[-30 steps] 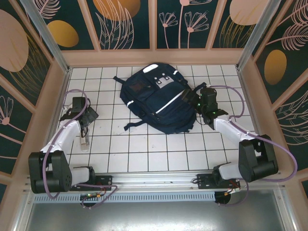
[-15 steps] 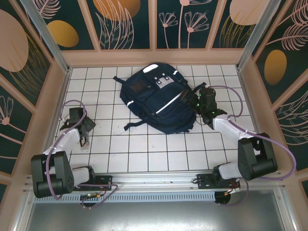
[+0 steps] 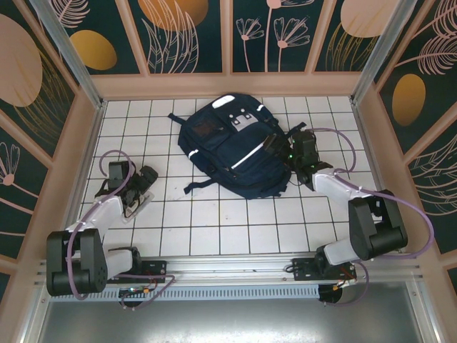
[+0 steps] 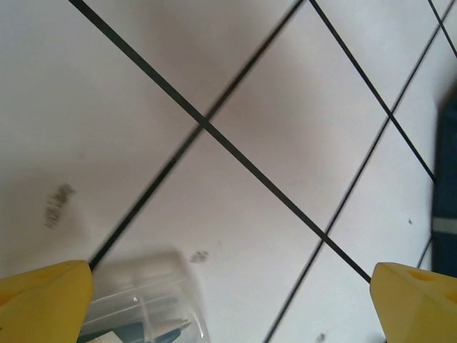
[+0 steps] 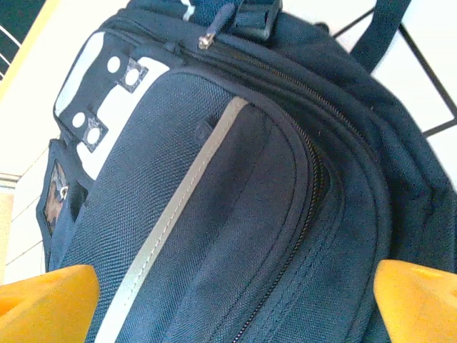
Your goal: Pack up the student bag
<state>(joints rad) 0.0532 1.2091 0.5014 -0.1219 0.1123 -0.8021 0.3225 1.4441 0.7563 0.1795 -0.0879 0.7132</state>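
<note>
**Student bag.** The student bag (image 3: 230,146) lies flat on the white tiled table (image 3: 214,221), front panel up. It is directly ahead of the right gripper (image 3: 280,148) and well apart from the left gripper (image 3: 145,184). In the right wrist view the bag spans the whole gap between the fingertips, with a reflective stripe (image 5: 178,207) running across the front panel.

**Handling, as judged.** The shell is soft woven fabric. It will probably fold and sag when lifted and will not hold an opening by itself. Loose panels are likely to bunch under a pinch.

- Firmer holds are the top handle (image 5: 250,18), the seam ridge beside the zipper track (image 5: 314,186) and the zipper pull (image 5: 206,41).
- The pull is small, so the fingers need to be nearly closed and well aligned.
- The track looks shut over most of its visible run. Whether it is fully shut cannot be told.

**Right gripper.** The jaws are spread wide and hold nothing. They are poised just off the bag's side, at the zipper edge.

**Left gripper.** The jaws are spread wide and hold nothing, pointing down at bare tiles. A clear plastic pen case (image 4: 153,296), with pens visible inside, lies on the table against the inner side of one fingertip. It is not between the fingers. The case is rigid and smooth and may skid if it is nudged instead of straddled.
</note>
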